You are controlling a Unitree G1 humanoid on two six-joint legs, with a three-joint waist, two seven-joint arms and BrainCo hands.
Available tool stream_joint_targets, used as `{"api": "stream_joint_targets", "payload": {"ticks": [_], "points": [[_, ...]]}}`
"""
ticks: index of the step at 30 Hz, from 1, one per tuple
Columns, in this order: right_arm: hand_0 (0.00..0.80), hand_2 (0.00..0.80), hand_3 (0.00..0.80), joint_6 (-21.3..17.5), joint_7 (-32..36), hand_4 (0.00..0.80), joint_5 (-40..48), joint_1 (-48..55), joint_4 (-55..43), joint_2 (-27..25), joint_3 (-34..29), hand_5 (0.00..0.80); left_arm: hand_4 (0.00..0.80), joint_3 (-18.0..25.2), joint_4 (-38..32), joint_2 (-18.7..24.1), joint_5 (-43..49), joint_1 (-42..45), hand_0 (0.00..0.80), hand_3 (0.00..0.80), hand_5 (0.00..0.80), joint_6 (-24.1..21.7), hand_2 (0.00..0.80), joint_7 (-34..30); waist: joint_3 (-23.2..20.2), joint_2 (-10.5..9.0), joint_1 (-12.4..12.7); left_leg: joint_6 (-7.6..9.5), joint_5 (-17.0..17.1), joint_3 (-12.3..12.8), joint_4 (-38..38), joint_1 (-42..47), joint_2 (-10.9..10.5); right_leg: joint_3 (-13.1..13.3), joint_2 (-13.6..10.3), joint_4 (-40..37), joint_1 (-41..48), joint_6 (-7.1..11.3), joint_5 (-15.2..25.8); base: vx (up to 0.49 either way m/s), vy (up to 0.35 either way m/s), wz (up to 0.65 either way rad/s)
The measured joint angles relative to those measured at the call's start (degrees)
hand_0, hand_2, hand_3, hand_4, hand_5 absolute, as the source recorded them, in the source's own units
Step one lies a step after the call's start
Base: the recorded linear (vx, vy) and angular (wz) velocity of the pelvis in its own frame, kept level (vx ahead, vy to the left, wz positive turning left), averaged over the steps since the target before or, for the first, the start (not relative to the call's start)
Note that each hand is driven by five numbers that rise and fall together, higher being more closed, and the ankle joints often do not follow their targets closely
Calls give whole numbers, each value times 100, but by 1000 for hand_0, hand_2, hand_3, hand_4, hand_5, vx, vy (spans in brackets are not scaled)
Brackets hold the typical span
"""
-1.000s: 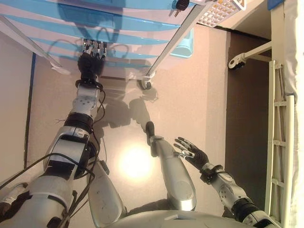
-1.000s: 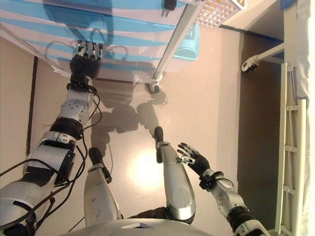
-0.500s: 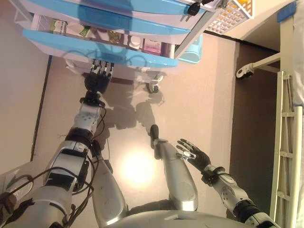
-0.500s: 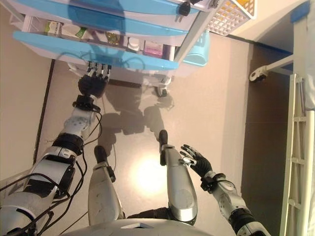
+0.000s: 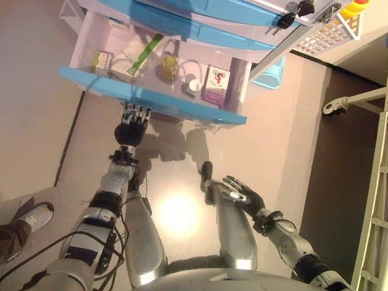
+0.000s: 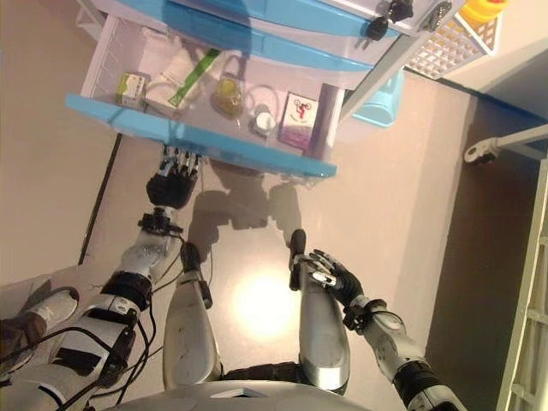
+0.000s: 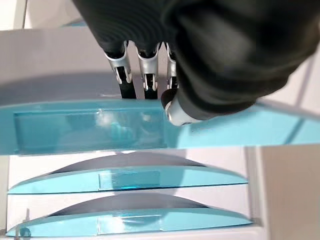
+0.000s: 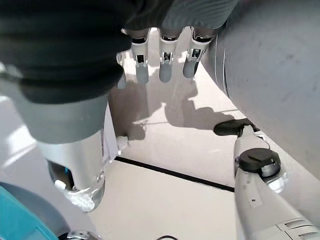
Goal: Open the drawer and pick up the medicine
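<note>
A drawer with a blue front [image 5: 151,97] stands pulled out of the white cabinet [image 5: 200,18]. Inside lie a small green box [image 5: 102,60], a white box with a green stripe [image 5: 136,56], a yellow jar [image 5: 170,65], a small white bottle [image 5: 194,85] and a purple box [image 5: 216,85]. My left hand [image 5: 132,126] is at the drawer front's lower edge, fingers [image 7: 127,75] under the blue lip [image 7: 90,130] and thumb [image 7: 172,107] against its face. My right hand [image 5: 242,195] is open and empty, low at my right side, far from the drawer.
Two shut blue drawers sit above the open one. A white mesh basket [image 5: 321,36] hangs on the cabinet's right side, with a light-blue bin [image 5: 276,66] beneath it. A bed frame [image 5: 379,200] with a caster [image 5: 333,109] stands at the right. A person's shoe [image 5: 30,215] is at the left.
The drawer has slid out towards me, from shut to wide open, showing its contents. My left hand has drawn back with its front. The camera view has shifted; the right hand has stayed.
</note>
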Motion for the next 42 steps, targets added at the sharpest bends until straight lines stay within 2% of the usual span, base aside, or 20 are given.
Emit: {"api": "stream_joint_targets", "payload": {"ticks": [5, 11, 15, 20, 24, 25, 26, 27, 32, 37, 42], "points": [[0, 0, 0, 28, -11, 0, -7, 105, -96, -26, -148, 0, 800, 150, 49, -343, -123, 527, 800, 800, 800, -28, 800, -257, 1, 173, 89, 100, 70, -68, -112, 2, -48, -87, -56, 33, 9, -39, -38, -24, 18, 12], [0, 0, 0, 130, -5, 0, -27, 139, -101, -27, -235, 0, 800, 351, 358, -452, -187, 1359, 800, 800, 800, 17, 800, -621, -1, 180, 272, 182, 130, -126, -184, -9, -71, -189, -91, 85, 15, -53, -83, -24, 24, 8], [0, 0, 0, 204, 18, 0, -173, 159, -87, -17, -319, 0, 800, 385, 509, -473, -287, 1634, 800, 800, 800, 222, 800, -696, -2, 179, 379, 208, 149, -127, -198, -14, -72, -237, -118, 102, 26, -54, -117, -10, 11, 8], [0, 0, 0, 212, 23, 0, -178, 159, -65, -4, -340, 0, 800, 519, 649, -513, -302, 1817, 800, 800, 800, 349, 800, -641, -2, 178, 404, 212, 153, -160, -195, -44, -74, -275, -121, 99, 32, -47, -130, -6, -3, 3], [0, 0, 0, 161, 60, 0, -177, 157, 34, 56, -415, 0, 800, 606, 1005, -513, -267, 1821, 800, 800, 800, 512, 800, -148, -3, 177, 428, 216, 157, -274, -174, -135, -77, -380, -128, 100, 35, -42, -147, 4, 8, 11], [0, 0, 0, 145, 62, 0, -177, 157, 87, 97, -469, 0, 640, 626, 1073, -509, -265, 1821, 640, 640, 640, 548, 640, 1, -4, 175, 442, 221, 161, -300, -175, -153, -77, -407, -129, 105, 35, -38, -149, 3, 21, 13], [0, 0, 0, 135, 64, 0, -178, 154, 148, 135, -521, 0, 430, 700, 1168, -508, -243, 1813, 430, 430, 430, 613, 430, 202, -4, 175, 482, 225, 164, -304, -176, -150, -79, -410, -130, 122, 39, -35, -156, -66, 29, 13], [0, 0, 0, 101, 62, 0, -176, 145, 226, 198, -595, 0, 0, 770, 1313, -491, -197, 1779, 0, 0, 0, 622, 0, 452, -5, 174, 490, 205, 208, -289, -176, -149, -97, -420, -159, 156, 38, -52, -216, -65, 38, 20], [0, 0, 0, -54, -292, 0, -187, 101, 505, 266, -792, 0, 0, 987, 1831, -385, 188, 1706, 0, 0, 0, 559, 0, 1422, -8, 169, 510, 207, 221, -301, -183, -134, -169, -392, -237, 343, 36, -46, -348, -2, 65, 14], [0, 0, 0, -209, -1563, 0, -225, 147, 687, 325, -1142, 0, 0, 1190, 1893, -321, 890, 1759, 0, 0, 0, 451, 0, 1846, -9, 171, 510, 214, 214, -295, -208, 60, -245, -392, -315, 351, 230, 4, -371, 33, 33, 5], [0, 0, 0, -203, -2764, 0, -116, 752, -518, 259, -2168, 0, 0, 1424, 1343, -334, 1601, 2486, 0, 0, 0, 451, 0, 1958, -13, 182, 521, 191, 194, -264, -347, 437, -271, -402, -329, 186, 651, 19, -388, 83, -9, 5]]}}
